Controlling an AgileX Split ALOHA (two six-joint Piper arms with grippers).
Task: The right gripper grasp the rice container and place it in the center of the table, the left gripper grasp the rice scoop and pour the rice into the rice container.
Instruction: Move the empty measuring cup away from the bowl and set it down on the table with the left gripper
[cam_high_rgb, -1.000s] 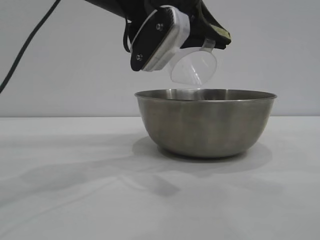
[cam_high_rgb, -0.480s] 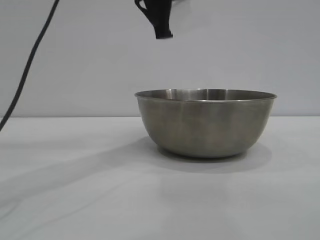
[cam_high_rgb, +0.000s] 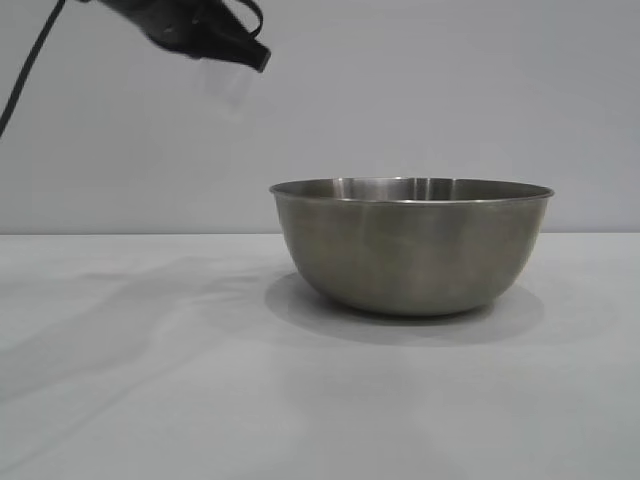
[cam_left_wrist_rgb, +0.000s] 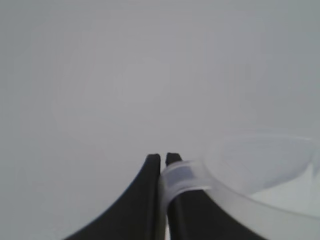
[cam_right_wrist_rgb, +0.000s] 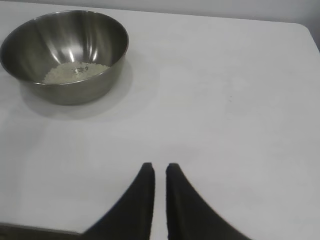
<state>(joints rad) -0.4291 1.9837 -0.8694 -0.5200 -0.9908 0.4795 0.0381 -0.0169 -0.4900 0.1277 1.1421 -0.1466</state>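
Filling the lower half of the exterior view: a white matte tabletop (cam_high_rgb: 150, 400), bare apart from soft shadows, backed by a plain pale grey wall. Standing upright on it, right of middle, the rice container (cam_high_rgb: 411, 245), brushed steel with a thin rim. High at upper left, well clear of the bowl, the left end effector (cam_high_rgb: 225, 45), with the translucent rice scoop (cam_high_rgb: 225, 82) hanging faintly just beneath and a black cable trailing off the frame edge. Shown only by the left wrist view: fingers pressed together on the scoop's handle (cam_left_wrist_rgb: 181, 176), cup body (cam_left_wrist_rgb: 260, 170) beside them against blank grey. Shown only by the right wrist view: the rice (cam_right_wrist_rgb: 75, 71), a small off-white heap on the bowl's floor (cam_right_wrist_rgb: 65, 52), and the right end effector (cam_right_wrist_rgb: 160, 172) well apart from the bowl, high over bare tabletop (cam_right_wrist_rgb: 225, 125), tips nearly together, gripping nothing.
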